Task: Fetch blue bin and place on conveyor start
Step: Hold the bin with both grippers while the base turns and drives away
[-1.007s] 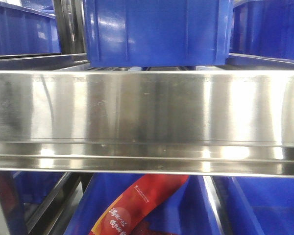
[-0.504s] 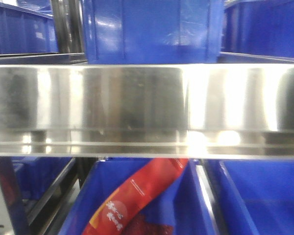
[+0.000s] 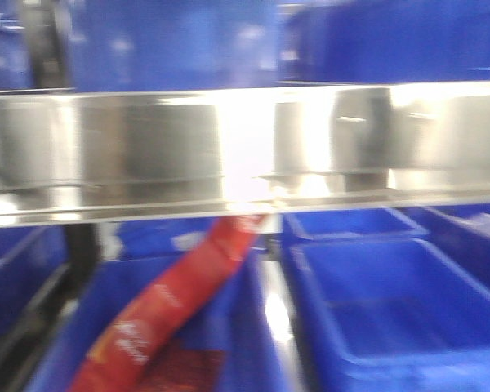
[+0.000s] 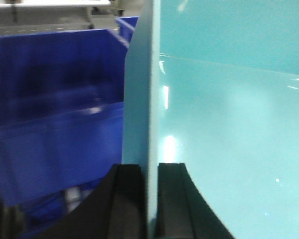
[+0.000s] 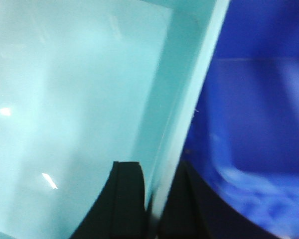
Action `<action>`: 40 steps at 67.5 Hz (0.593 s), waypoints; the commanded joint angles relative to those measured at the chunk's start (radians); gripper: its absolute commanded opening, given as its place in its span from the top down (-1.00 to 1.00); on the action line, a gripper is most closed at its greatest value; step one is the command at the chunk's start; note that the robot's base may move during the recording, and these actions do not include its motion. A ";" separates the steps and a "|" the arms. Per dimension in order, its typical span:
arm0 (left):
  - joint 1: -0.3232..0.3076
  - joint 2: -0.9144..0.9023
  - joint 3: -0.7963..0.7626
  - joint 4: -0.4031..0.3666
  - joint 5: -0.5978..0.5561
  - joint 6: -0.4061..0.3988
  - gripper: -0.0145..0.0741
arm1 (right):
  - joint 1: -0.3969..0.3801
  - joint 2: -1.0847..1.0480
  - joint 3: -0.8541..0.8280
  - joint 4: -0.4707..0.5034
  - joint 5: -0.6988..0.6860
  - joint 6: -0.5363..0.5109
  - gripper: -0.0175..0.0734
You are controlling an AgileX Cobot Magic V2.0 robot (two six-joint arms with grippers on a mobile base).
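The blue bin [image 4: 229, 124] is a pale cyan tub that fills the right of the left wrist view; its thin wall runs up the middle. My left gripper [image 4: 150, 172] is shut on that wall, one black finger on each side. The same blue bin [image 5: 74, 99] fills the left of the right wrist view, and my right gripper [image 5: 157, 172] is shut on its opposite wall. The front view shows neither gripper nor bin. The conveyor start is out of view.
A stainless-steel shelf rail [image 3: 229, 147] crosses the blurred front view. Dark blue crates [image 3: 392, 302] sit below and above it; a red packet [image 3: 171, 310] leans in the lower left crate. More dark blue crates [image 4: 55, 124] [image 5: 254, 124] lie beside the bin.
The front view has swung: the steel rail has risen in the frame and the lower crates and red packet have shifted left, with heavy motion blur now.
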 commanded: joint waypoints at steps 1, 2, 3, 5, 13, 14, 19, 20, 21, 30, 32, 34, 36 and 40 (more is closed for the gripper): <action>0.009 -0.013 -0.009 -0.002 -0.080 -0.002 0.92 | -0.010 -0.015 -0.002 -0.046 -0.009 -0.030 0.95; 0.009 -0.013 -0.009 -0.002 -0.080 -0.002 0.92 | -0.010 -0.015 -0.002 -0.046 -0.009 -0.030 0.95; 0.009 -0.013 -0.009 -0.002 -0.080 -0.002 0.92 | -0.010 -0.015 -0.002 -0.046 -0.009 -0.030 0.95; 0.009 -0.013 -0.009 -0.002 -0.080 -0.002 0.92 | -0.010 -0.015 -0.002 -0.046 -0.009 -0.030 0.95; 0.009 -0.013 -0.009 -0.002 -0.080 -0.002 0.92 | -0.010 -0.015 -0.002 -0.046 -0.009 -0.030 0.95; 0.009 -0.013 -0.009 -0.002 -0.080 -0.002 0.92 | -0.010 -0.015 -0.002 -0.046 -0.009 -0.030 0.95; 0.009 -0.013 -0.009 -0.002 -0.080 -0.002 0.92 | -0.010 -0.015 -0.002 -0.046 -0.009 -0.030 0.95; 0.009 -0.013 -0.009 -0.002 -0.080 -0.002 0.92 | -0.010 -0.015 -0.002 -0.046 -0.009 -0.030 0.95; 0.009 -0.013 -0.009 -0.002 -0.080 -0.002 0.92 | -0.010 -0.015 -0.002 -0.046 -0.009 -0.030 0.95; 0.009 -0.013 -0.009 -0.002 -0.080 -0.002 0.92 | -0.010 -0.015 -0.002 -0.046 -0.009 -0.030 0.95; 0.009 -0.013 -0.009 -0.002 -0.080 -0.002 0.92 | -0.010 -0.015 -0.002 -0.046 -0.009 -0.030 0.95; 0.009 -0.013 -0.009 -0.002 -0.080 -0.002 0.92 | -0.010 -0.015 -0.002 -0.046 -0.009 -0.030 0.95; 0.009 -0.013 -0.009 -0.002 -0.080 -0.002 0.92 | -0.010 -0.015 -0.002 -0.046 -0.009 -0.030 0.95; 0.009 -0.013 -0.009 -0.002 -0.080 -0.002 0.92 | -0.010 -0.015 -0.002 -0.046 -0.009 -0.030 0.95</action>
